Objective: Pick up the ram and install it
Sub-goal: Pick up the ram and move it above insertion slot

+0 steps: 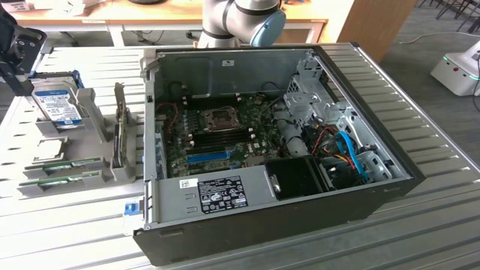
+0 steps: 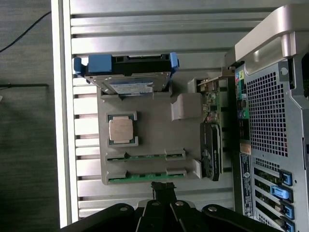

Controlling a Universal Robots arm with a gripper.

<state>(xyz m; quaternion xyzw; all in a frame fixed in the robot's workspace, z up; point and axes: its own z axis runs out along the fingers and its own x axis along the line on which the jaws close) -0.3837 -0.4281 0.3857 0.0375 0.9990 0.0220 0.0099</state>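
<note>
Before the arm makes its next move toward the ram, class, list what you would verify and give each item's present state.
1. Ram in the gray holder: two sticks seated in it. Ok.
2. Gripper free to pick: it holds nothing. Ok.
3. Gripper opened for a grasp: it is shut. Not ok.
4. Gripper near the ram: in the wrist view it sits close to one stick. Ok.
5. Computer case open, motherboard exposed. Ok.
6. Latches on the memory slots open: cannot tell.
</note>
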